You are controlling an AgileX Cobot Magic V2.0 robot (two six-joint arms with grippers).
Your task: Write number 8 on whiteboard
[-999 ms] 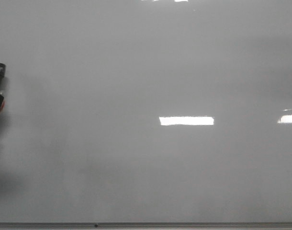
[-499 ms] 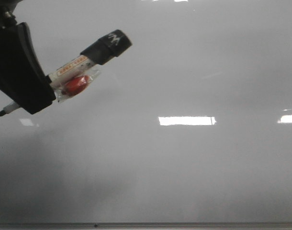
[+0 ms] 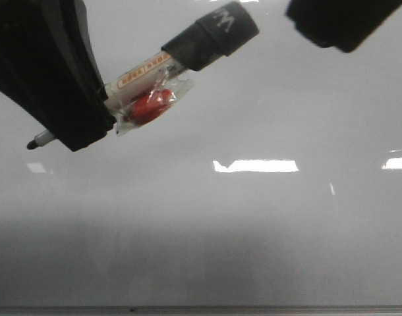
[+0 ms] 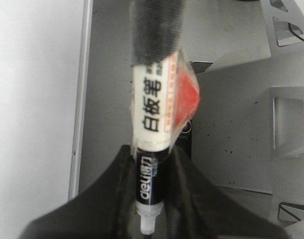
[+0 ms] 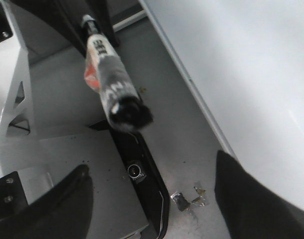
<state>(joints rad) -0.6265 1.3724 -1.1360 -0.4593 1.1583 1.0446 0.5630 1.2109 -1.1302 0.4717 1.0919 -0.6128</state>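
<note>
The whiteboard [image 3: 254,224] fills the front view, glossy pale grey with a thin frame edge [image 3: 201,308] along the bottom. No number 8 shows on it. My left gripper [image 3: 95,115] is shut on a whiteboard marker [image 3: 148,76] with a white label, a black rear end and a red piece taped to it. The marker's tip [image 3: 33,143] points left, over the board. In the left wrist view the marker [image 4: 154,99] stands between the black fingers of the left gripper [image 4: 152,152]. My right gripper [image 5: 152,174] is open and empty; one of its fingers [image 3: 339,23] shows at the top right.
Bright rectangular light reflections [image 3: 257,166] lie on the board. The right wrist view shows the board [image 5: 241,59], the grey base, a black camera bar [image 5: 142,174] and a scrap of tape [image 5: 189,196]. A grey metal stand [image 4: 241,124] is beside the board.
My left gripper with the marker has come in from the left edge and moved up and right, looming larger. A right gripper finger has entered at the top right.
</note>
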